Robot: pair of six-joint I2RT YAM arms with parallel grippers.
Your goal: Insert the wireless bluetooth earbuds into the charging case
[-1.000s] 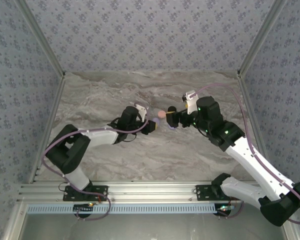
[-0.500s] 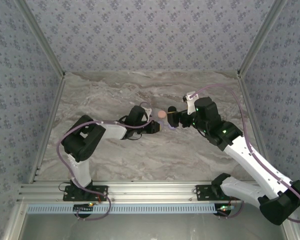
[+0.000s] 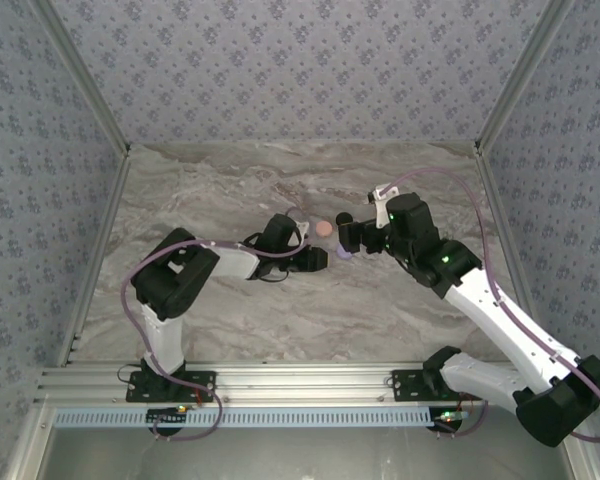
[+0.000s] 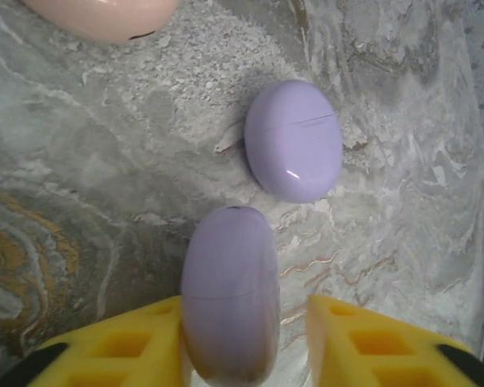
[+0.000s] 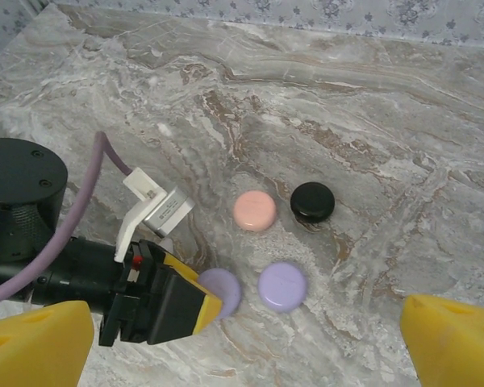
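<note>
Four round closed cases lie mid-table: pink [image 5: 254, 210], black [image 5: 313, 201] and two lavender. One lavender case [image 4: 230, 294] sits between the yellow fingers of my left gripper [image 4: 242, 339]; it rests against the left finger [image 4: 121, 347], and a clear gap separates it from the right finger [image 4: 363, 339], so the jaws are open. The other lavender case [image 4: 294, 139] lies just beyond it. My right gripper [image 5: 242, 355] hovers wide open above the group, holding nothing. The earbuds are out of view.
The marble table [image 3: 230, 320] is walled by patterned panels on three sides. The left arm's black wrist and purple cable [image 5: 89, 185] cross the left of the right wrist view. An aluminium rail [image 3: 300, 385] runs along the near edge.
My left gripper has reached further right toward the cases and its jaws have opened off the lavender case. The right arm has barely moved.
</note>
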